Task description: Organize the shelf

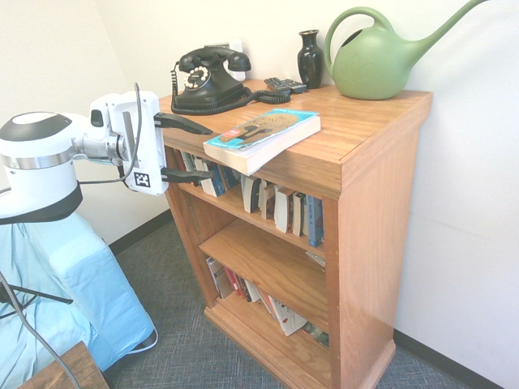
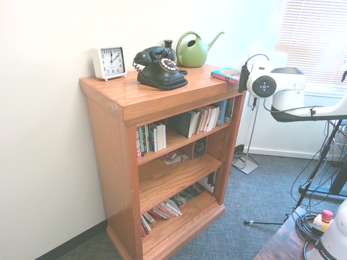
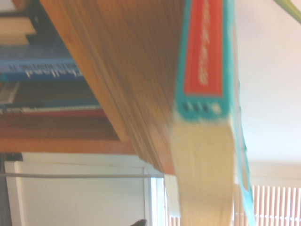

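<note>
The gripper hovers level beside the shelf, jaws apart, empty, bracketing its top edge. Just beyond, a teal paperback overhangs that edge. Judged step: reaching for it; next, advance, close, then slot it among the books below.

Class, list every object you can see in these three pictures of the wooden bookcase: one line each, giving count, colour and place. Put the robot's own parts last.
Wooden bookcase: one, orange-brown, against the white wall.
Teal paperback book: one, teal with a red spine, flat on top, overhanging the front edge.
Rotary telephone: one, black, on top.
Watering can: one, green plastic, on top by the wall.
Small vase: one, black, on top beside the can.
Remote control: one, dark, on top by the vase.
Alarm clock: one, white, square, top corner.
Shelved books: many, mixed colours, mostly upper and bottom tiers.
Gripper: one, white with black fingers, open, level beside the paperback.
</note>
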